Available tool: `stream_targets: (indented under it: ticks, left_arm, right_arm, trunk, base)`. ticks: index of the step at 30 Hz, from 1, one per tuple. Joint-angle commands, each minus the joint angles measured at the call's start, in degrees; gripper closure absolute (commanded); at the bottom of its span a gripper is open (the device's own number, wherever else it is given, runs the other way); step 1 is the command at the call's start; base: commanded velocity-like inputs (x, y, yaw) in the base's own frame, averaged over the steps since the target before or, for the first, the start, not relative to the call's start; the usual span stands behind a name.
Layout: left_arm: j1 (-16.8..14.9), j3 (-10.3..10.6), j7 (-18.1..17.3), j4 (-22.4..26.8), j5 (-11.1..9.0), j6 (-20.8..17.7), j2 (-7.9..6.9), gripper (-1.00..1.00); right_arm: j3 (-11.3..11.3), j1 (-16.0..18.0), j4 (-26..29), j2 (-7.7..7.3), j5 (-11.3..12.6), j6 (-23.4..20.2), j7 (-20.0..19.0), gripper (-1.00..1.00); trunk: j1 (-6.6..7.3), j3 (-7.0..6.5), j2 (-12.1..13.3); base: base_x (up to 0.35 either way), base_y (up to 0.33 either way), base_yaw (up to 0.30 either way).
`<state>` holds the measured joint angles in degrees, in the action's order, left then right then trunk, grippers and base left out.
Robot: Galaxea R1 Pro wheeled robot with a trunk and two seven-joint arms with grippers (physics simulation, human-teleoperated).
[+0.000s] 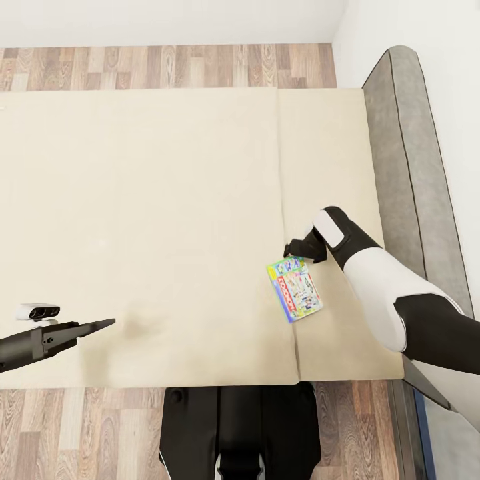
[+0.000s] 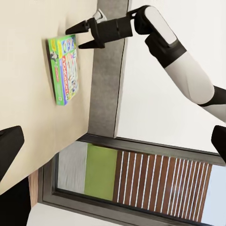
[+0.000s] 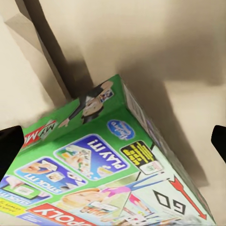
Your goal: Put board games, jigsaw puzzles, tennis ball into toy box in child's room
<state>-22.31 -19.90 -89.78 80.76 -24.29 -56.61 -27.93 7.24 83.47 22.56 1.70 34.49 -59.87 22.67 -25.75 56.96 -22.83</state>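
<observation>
One board game (image 1: pixel 295 289), a flat Monopoly-style box with a green border and colourful print, lies on the beige mattress of the bed (image 1: pixel 147 213) near its right side. My right gripper (image 1: pixel 298 252) hovers open just over the box's far end; the left wrist view shows the gripper (image 2: pixel 75 39) with its fingers spread beside the box (image 2: pixel 65 69). In the right wrist view the box (image 3: pixel 113 174) lies close below, between the dark fingertips (image 3: pixel 9 143). My left gripper (image 1: pixel 97 327) is open and empty, low over the mattress near the front left.
A grey padded headboard (image 1: pixel 407 167) runs along the bed's right side against a white wall. Wood-plank floor (image 1: pixel 167 67) lies beyond the bed and in front of it, where my base (image 1: pixel 240 427) stands. A dark-framed window (image 2: pixel 141 179) appears in the left wrist view.
</observation>
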Motion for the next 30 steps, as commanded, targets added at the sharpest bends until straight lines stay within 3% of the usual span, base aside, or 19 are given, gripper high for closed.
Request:
stream_targets:
  ticks: [1,25,30]
  left_arm:
    - [-0.01,-0.01,-0.22,0.01,0.03,-0.61,-0.02,-1.0]
    - [-0.01,0.02,-0.22,0.01,0.08,-0.63,-0.02,-1.0]
    - [-0.01,0.03,-0.22,-0.04,0.13,-0.59,-0.02,-1.0]
  right_arm:
    - [0.41,0.02,-0.09,-0.04,0.6,-0.13,0.45,-1.0]
    - [0.36,0.02,-1.65,-0.07,0.65,-0.13,0.34,-1.0]
    - [0.27,-0.07,-1.65,-0.39,0.91,-0.13,-1.16,-1.0]
  trunk:
    - [-0.03,0.06,-0.09]
    - [-0.03,0.06,-0.09]
    - [-0.03,0.06,-0.09]
  base:
    - [0.0,0.0,0.0]
    - [0.0,0.0,0.0]
    - [0.0,0.0,0.0]
